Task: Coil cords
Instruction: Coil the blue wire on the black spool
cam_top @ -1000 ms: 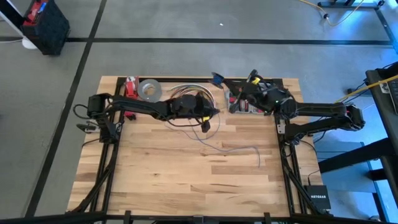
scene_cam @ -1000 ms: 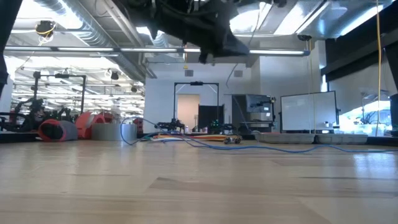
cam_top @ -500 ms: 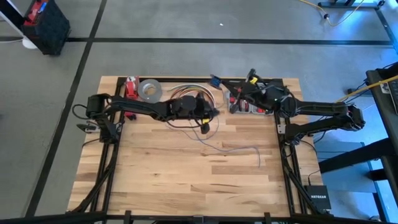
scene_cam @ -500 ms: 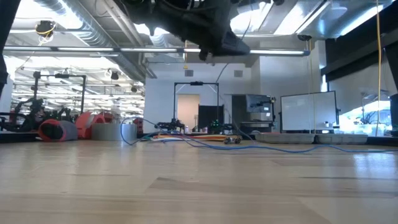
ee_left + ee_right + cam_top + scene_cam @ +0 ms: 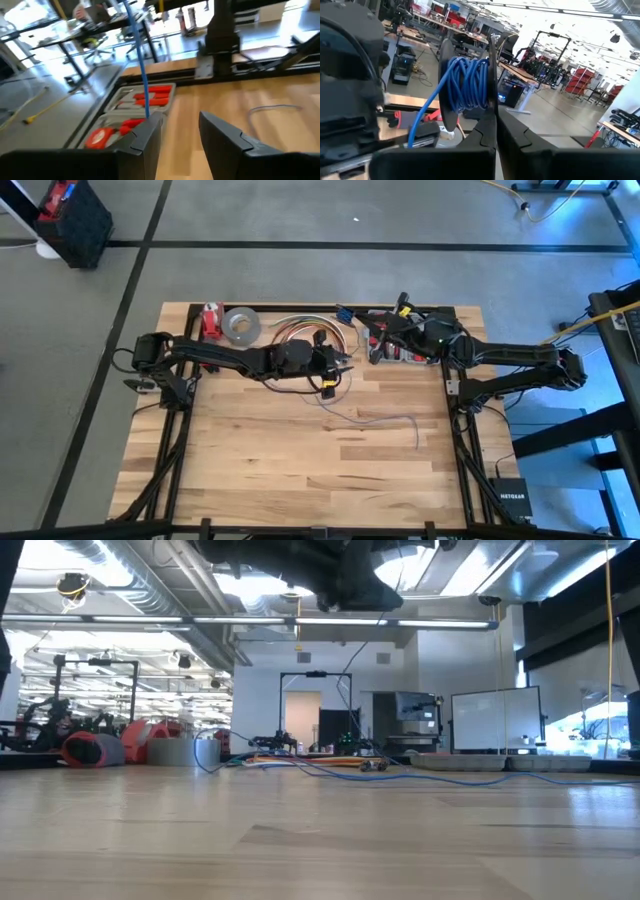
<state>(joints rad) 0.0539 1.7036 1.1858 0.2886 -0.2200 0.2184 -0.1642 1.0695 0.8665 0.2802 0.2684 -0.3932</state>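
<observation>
loose wire, open fingers: where the coil could come undone

the right gripper [image 5: 492, 120] has its 2 fingers pressed together on a spool of wound blue cord [image 5: 466, 85], held up over the tool case [image 5: 398, 348] at the table's far edge. from that spool a single blue strand runs past the left gripper [image 5: 180, 125], whose fingers stand spread with the strand lying against 1 of them, not pinched. the rest of the cord trails as a thin bluish-grey line across the wooden table [image 5: 300, 470] in the high view.

risks, as i judge them: with the left fingers apart, the strand can slide free and the next wrap would go slack. the trailing length could snag on the case or on the arched bundle of orange and white cables [image 5: 305, 328]. the wire is thin, limp and smooth; the turns look loose, so they may slip over the rims of the black spool
</observation>
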